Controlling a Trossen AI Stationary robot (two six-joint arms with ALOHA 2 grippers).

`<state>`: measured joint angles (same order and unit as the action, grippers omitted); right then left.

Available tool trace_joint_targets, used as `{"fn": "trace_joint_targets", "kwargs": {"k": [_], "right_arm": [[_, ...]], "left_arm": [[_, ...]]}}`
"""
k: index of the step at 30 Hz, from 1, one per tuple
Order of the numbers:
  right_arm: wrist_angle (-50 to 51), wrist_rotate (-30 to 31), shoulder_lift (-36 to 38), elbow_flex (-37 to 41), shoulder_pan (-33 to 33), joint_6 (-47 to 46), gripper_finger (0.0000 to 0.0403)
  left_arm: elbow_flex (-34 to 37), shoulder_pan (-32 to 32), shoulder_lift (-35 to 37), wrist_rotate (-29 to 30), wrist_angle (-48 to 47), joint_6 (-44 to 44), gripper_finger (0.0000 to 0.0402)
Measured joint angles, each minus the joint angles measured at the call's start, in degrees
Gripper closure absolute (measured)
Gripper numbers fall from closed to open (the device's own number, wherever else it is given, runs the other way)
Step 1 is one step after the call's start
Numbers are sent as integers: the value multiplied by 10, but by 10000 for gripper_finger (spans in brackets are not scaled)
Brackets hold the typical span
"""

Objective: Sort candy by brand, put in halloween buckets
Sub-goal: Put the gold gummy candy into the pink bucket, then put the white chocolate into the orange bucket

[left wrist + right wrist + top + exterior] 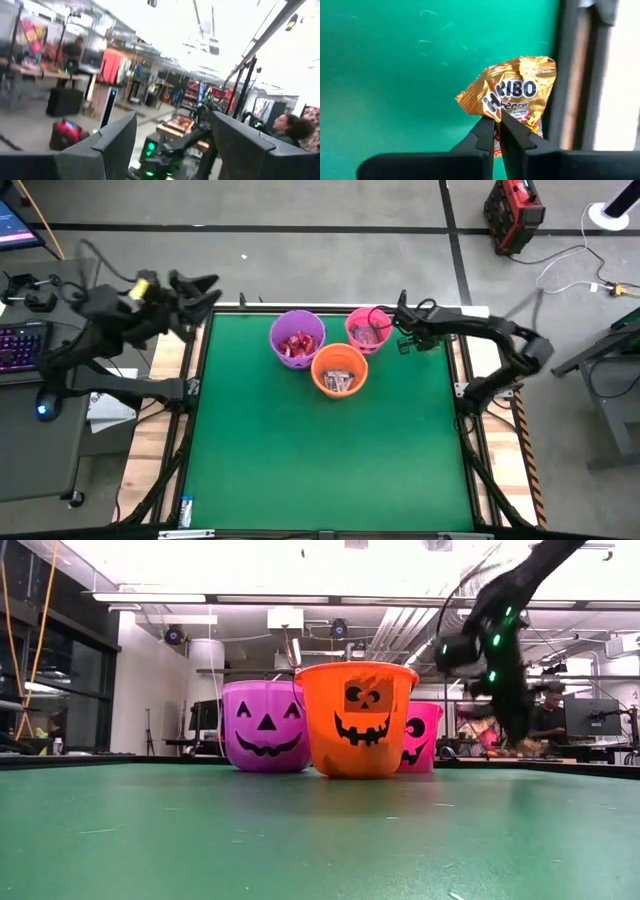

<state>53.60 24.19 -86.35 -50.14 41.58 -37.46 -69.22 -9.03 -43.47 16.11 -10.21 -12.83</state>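
Note:
Three halloween buckets stand together at the table's far middle: purple (pixel 297 338), pink (pixel 368 328) and orange (pixel 340 370), each with candy inside. My right gripper (pixel 405 340) points down just right of the pink bucket, near the far right corner, shut on a gold Haribo candy packet (pixel 520 85). My left gripper (pixel 205 288) is raised off the table's far left corner. It is open and holds nothing (pixel 172 145), and it points out into the room. My right gripper pinches the gold packet's crumpled near edge (pixel 492 107) between its two fingertips (pixel 480 132). The fingers slant down from above. The rest of the packet spreads beyond the fingertips over the green mat. Whether it is clear of the mat, I cannot tell.
The table's dark frame rail (pixel 570 75) runs close beside the packet. The near half of the green mat (pixel 320 460) is bare. A desk with a keyboard (pixel 20 345) stands left of the table. A person (pixel 290 130) is in the room beyond.

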Motion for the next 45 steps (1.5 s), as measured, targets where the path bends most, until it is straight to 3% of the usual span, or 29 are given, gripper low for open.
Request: {"fn": "trace_joint_targets", "kwargs": {"k": [2, 5, 10, 13, 21, 25, 35, 40, 45], "right_arm": [[26, 9, 52, -6, -18, -26, 396], [-12, 21, 138, -24, -48, -58, 399], [-216, -38, 228, -25, -94, -54, 401], [-321, -72, 223, -25, -112, -28, 400], [-374, -113, 129, -25, -147, -47, 392], [-388, -132, 106, -25, -147, -52, 341], [-389, -145, 138, -25, -112, -31, 113], [-389, -191, 164, -26, -107, 5, 76], [-389, -247, 170, -26, -108, 46, 73]], "left_arm": [[0, 1, 13, 1, -2, 19, 156], [0, 1, 25, 14, -9, 41, 156], [0, 1, 28, 26, -33, 61, 156], [0, 1, 22, 26, -52, 60, 156], [0, 1, 3, 19, -72, 24, 156], [0, 1, -3, -3, -72, 10, 156], [0, 1, -38, -16, -61, -44, 156], [-1, 25, -132, -148, -108, -107, 156], [-17, 128, -239, -288, -331, -183, 156]]}}
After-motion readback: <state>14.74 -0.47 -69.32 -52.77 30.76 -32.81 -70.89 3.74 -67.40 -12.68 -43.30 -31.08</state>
